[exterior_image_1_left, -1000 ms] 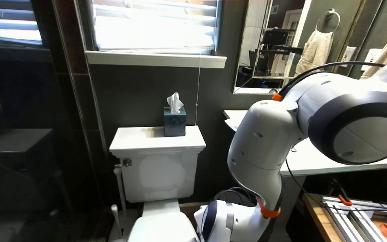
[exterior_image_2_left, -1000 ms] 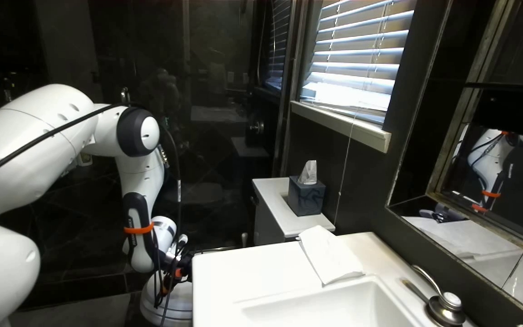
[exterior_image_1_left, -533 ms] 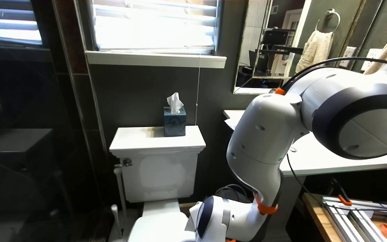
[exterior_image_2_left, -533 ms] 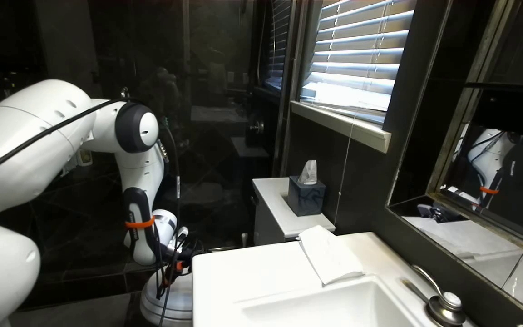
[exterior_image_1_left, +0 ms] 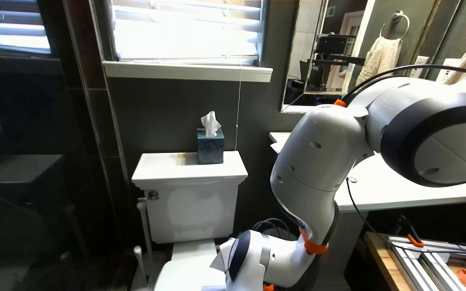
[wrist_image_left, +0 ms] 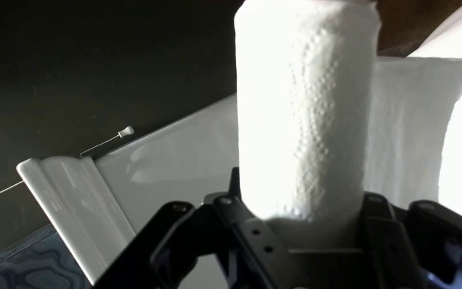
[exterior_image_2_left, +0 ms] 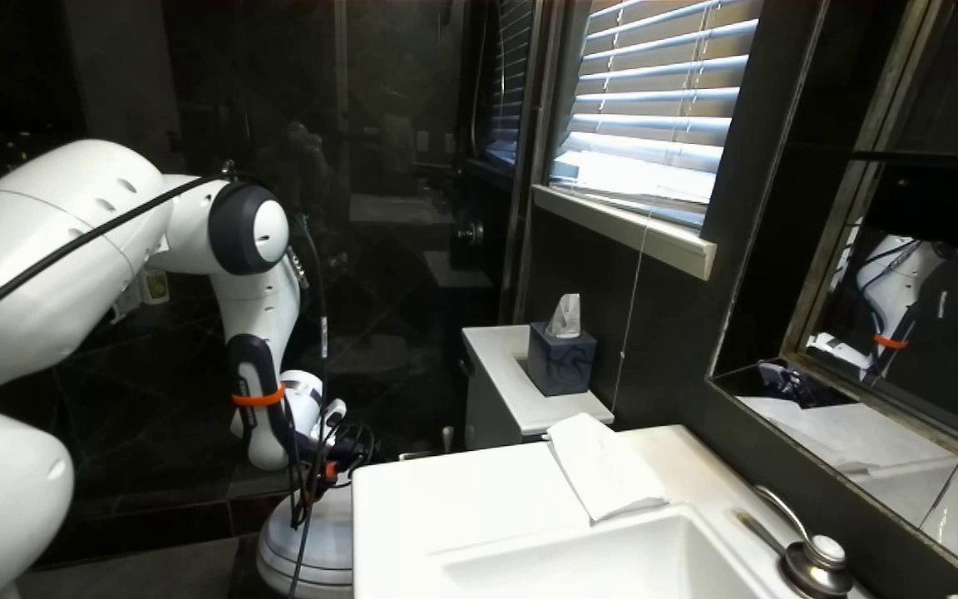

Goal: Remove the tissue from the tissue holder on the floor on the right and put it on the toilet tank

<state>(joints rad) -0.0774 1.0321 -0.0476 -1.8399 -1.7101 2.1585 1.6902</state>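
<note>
In the wrist view: gripping the roll (wrist_image_left: pixel 307 116) in the hand (wrist_image_left: pixel 306 200), near the tank (wrist_image_left: pixel 175 150). In an exterior view: lift well above the lid (exterior_image_1_left: pixel 168 166), then lower gently beside the tissue box (exterior_image_1_left: pixel 210 147). In an exterior view: avoid bumping the worktop (exterior_image_2_left: pixel 462 499).

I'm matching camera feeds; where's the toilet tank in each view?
In an exterior view: toilet tank mostly left of centre, below the window.
In an exterior view: toilet tank right of centre, beyond the sink counter.
Wrist view: toilet tank slanting at left, partly behind the tissue.
Shared landmark: blue tissue box on the tank.
</note>
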